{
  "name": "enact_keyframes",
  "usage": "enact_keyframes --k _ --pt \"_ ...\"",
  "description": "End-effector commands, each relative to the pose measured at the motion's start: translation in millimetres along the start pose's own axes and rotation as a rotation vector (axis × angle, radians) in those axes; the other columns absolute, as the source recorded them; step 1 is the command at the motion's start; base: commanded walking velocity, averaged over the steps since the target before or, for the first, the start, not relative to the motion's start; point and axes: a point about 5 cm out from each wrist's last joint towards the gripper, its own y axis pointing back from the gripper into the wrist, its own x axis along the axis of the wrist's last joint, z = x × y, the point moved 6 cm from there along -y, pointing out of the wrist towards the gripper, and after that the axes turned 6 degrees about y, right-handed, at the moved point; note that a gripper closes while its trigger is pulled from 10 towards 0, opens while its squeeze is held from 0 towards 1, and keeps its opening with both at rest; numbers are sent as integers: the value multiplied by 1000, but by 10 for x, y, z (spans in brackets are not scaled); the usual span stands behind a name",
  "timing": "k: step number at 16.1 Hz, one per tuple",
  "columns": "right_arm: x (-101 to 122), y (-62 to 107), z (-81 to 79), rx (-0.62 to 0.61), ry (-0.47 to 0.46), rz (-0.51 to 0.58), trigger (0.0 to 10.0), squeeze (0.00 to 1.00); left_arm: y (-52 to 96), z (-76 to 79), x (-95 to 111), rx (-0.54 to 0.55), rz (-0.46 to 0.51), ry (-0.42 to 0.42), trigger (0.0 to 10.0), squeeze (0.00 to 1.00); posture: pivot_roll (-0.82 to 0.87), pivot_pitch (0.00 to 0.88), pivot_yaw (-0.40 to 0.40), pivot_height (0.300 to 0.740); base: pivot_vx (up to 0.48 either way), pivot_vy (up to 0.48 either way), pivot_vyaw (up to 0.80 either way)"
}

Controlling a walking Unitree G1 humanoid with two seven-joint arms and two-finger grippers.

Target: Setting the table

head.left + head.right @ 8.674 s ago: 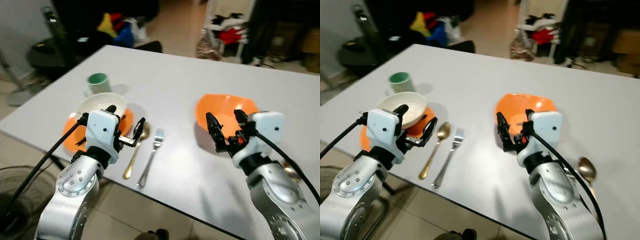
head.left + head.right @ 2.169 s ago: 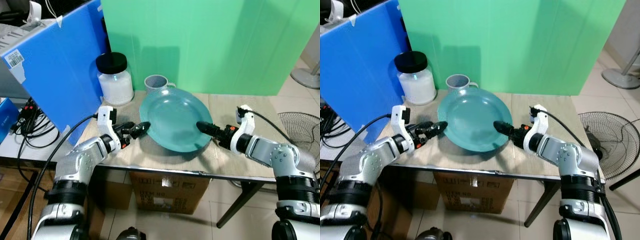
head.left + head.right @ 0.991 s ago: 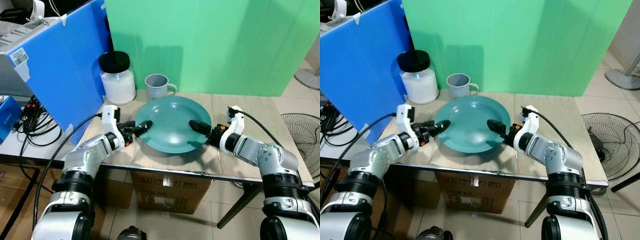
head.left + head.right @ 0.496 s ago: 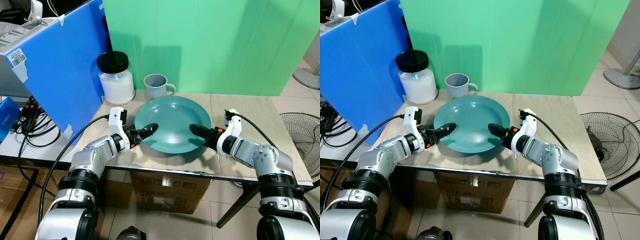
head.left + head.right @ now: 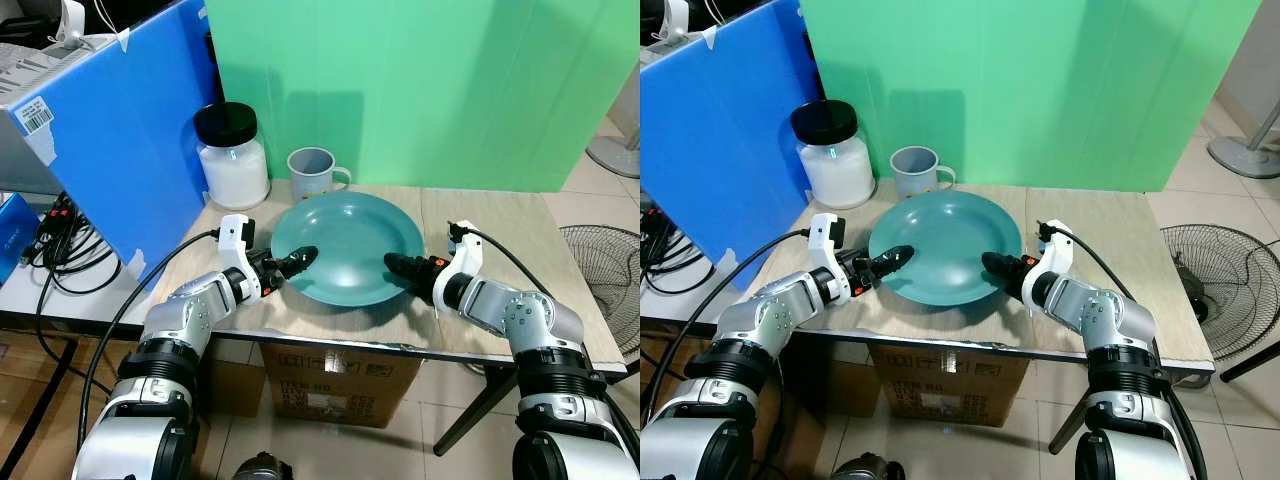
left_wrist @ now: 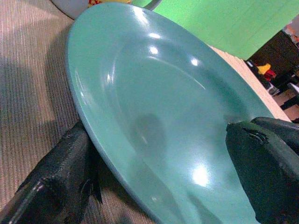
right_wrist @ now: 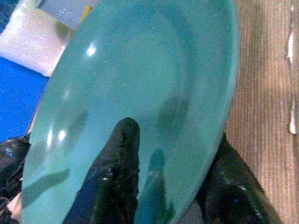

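- Teal plate on the table, mid-top, in front of the green screen.
- Left gripper clamped on the plate's left rim, one finger under, one over.
- Right gripper pinching the right rim likewise, one finger on the inner face.
- Grey mug just behind the plate.
- White jar with black lid left of the mug, beside a blue board.
- Fan on the floor, well right.

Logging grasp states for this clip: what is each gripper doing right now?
Left gripper: shut on the teal plate, one finger above its rim and one below.
Right gripper: shut on the teal plate's opposite rim, gripped the same way.
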Motion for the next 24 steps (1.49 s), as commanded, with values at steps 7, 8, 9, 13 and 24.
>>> enact_keyframes --k 7,8,9,13,24 --pt "-20 1 -66 35 -49 -3 0 0 34 50 92 -21 16 -44 10000 0 54 0 29 740 0 0 0" --pt "1 19 -75 41 -50 5 0 0 45 65 114 -25 24 -56 10000 0 54 0 29 740 0 0 0" --pt "56 71 -72 45 -53 30 0 0 85 135 178 -52 49 -79 10000 0 54 0 33 740 0 0 0" --pt "248 486 -141 112 -66 147 0 0 326 585 333 -187 114 -184 10000 0 58 0 51 740 0 0 0" --pt "676 1545 -786 -151 344 727 10000 0 773 1002 752 198 397 -658 10000 0 40 0 87 740 0 0 -187"
